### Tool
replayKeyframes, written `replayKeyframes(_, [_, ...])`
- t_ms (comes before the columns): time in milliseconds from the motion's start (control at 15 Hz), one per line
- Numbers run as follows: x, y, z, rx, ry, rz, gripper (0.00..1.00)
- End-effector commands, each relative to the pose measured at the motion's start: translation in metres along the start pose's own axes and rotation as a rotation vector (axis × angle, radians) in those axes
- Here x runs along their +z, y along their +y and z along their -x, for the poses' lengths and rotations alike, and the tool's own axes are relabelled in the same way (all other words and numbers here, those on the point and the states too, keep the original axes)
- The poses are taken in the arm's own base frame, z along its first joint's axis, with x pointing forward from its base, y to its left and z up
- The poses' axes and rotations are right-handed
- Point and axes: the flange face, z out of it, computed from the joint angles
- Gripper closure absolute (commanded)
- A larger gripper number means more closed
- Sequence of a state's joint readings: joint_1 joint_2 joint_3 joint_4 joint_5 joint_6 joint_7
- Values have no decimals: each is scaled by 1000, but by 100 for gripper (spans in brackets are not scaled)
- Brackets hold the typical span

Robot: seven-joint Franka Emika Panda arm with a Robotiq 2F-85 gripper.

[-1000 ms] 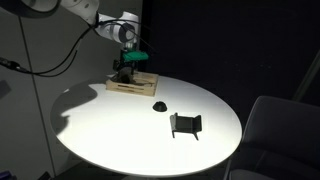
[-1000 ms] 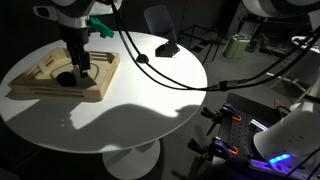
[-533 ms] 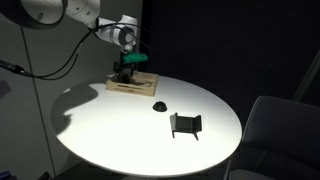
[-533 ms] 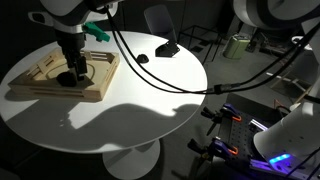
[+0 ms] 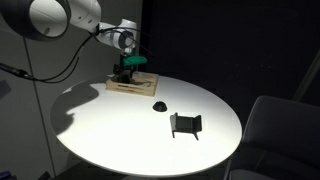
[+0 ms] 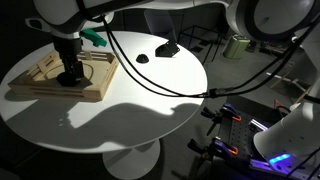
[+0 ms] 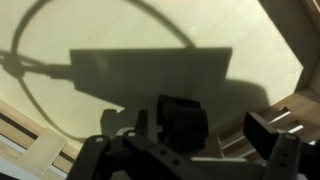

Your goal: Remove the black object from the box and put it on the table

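Observation:
The pale wooden box [image 5: 137, 87] sits at the far edge of the white round table [image 5: 120, 125]; it also shows in the other exterior view [image 6: 85, 88] on the table [image 6: 130, 95]. My gripper [image 5: 123, 72] [image 6: 70, 76] is lowered into the box. In the wrist view the small chunky black object [image 7: 178, 120] lies on the box floor between my open jaws [image 7: 200, 128]. It is close to one finger and apart from the other. The box rim [image 7: 30, 150] shows at the lower left. In both exterior views the black object shows under the gripper.
A flat black dome [image 5: 157, 106] [image 6: 142, 58] and a black bracket-like stand [image 5: 185, 124] [image 6: 167, 48] rest on the table away from the box. A grey chair [image 5: 275, 125] stands beside the table. Cables hang from the arm over the tabletop [image 6: 150, 60].
The gripper has shifted a little sideways and lower inside the box. The arm's upper links are still over it. The dome and stand have not moved.

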State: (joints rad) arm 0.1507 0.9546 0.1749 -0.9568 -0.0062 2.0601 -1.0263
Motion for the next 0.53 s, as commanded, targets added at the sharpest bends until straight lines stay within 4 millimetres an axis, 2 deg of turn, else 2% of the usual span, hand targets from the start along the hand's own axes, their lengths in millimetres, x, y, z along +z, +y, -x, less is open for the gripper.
replayKeyframes(0, [-1, 8, 1, -26, -9, 4, 34])
replayKeyframes(333, [-4, 9, 0, -28, -10, 2, 75])
replayKeyframes(400, [-6, 9, 0, -27, -9, 4, 82])
replayKeyframes(467, [-7, 9, -1, -26, -8, 6, 83])
